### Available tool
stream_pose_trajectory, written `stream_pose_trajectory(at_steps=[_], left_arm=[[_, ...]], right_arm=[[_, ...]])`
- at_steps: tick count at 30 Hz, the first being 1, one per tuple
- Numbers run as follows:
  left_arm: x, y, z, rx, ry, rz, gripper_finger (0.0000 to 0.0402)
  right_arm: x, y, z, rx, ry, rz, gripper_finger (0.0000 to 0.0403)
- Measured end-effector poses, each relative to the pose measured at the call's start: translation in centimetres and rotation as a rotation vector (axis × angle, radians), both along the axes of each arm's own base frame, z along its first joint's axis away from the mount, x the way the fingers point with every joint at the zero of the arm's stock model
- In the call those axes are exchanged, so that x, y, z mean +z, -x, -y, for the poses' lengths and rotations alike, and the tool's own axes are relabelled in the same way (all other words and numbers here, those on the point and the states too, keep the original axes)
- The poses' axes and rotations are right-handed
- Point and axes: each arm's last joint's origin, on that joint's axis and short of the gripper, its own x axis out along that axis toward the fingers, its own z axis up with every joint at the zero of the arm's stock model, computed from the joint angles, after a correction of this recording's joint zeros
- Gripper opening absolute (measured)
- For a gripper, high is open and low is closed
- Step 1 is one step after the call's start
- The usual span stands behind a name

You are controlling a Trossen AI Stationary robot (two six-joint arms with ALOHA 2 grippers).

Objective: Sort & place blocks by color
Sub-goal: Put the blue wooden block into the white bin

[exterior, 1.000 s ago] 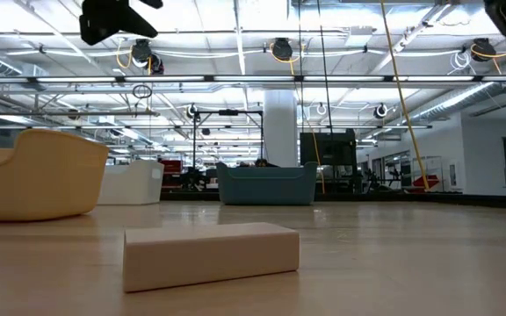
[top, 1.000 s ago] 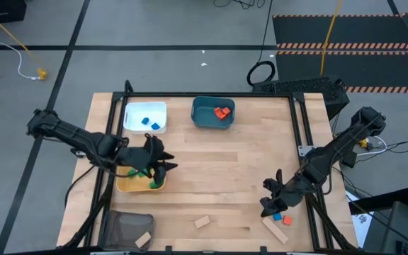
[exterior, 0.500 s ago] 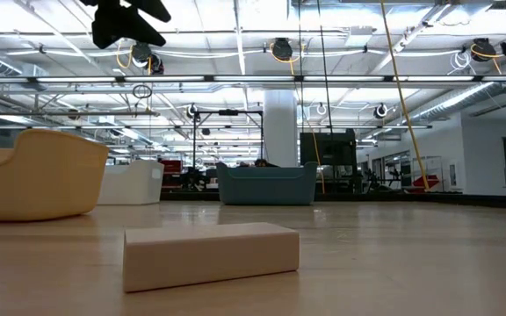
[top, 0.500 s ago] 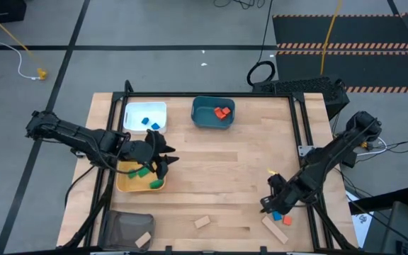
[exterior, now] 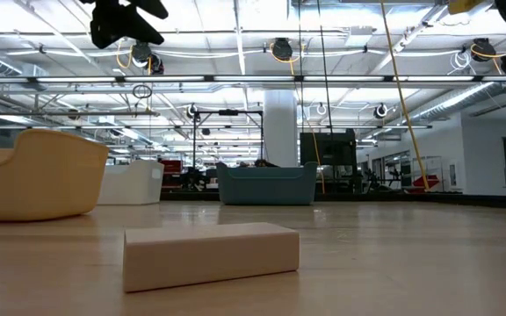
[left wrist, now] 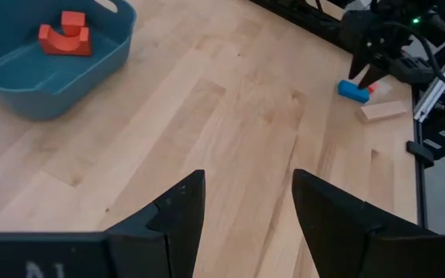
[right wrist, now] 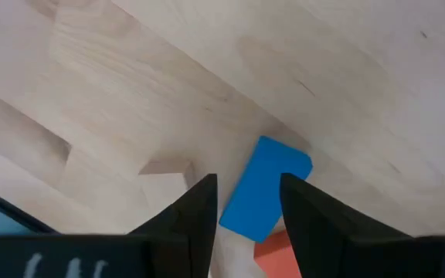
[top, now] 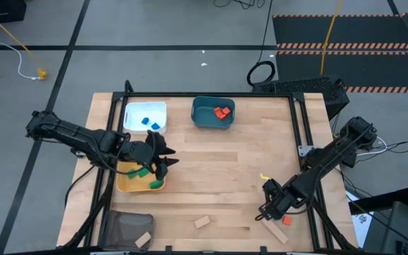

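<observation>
Near the counter's (top: 218, 177) right front corner, the right end effector (right wrist: 246, 202) hangs fingers apart, straddling a small blue wooden block (right wrist: 265, 188), evidently to grasp it.

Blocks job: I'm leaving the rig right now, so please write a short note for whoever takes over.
Left gripper: open, empty, above the yellow tray.
Right gripper: open, low over the blue block, not gripping.
Done: blue pieces in the white tray, red pieces in the teal tray, green pieces in the yellow tray, one tan piece in the mesh bin.
Left: the blue block, the orange block, two tan blocks on the table.
</observation>
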Motion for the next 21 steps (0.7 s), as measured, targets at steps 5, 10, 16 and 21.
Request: stream_pose_trajectory(at_steps=[5, 10, 16, 21], left_arm=[[-0.01, 0.0, 0.06, -0.014, 0.01, -0.003, 0.0195], [-0.02, 0.06, 0.27, -0.026, 0.006, -0.004, 0.0195], [-0.03, 0.08, 0.36, -0.031, 0.006, -0.004, 0.0195], [-0.03, 0.08, 0.36, -0.033, 0.004, -0.005, 0.0195]], right_arm=[[-0.64, -0.19, -0.32, 0.01, -0.002, -0.022, 0.0159], [-1.05, -0.32, -0.62, 0.005, -0.012, -0.038, 0.0195], [-0.95, -0.22, -0.59, -0.056, -0.025, -0.063, 0.0222], [-0.91, -0.1, -0.69, -0.073, -0.027, -0.069, 0.0223]])
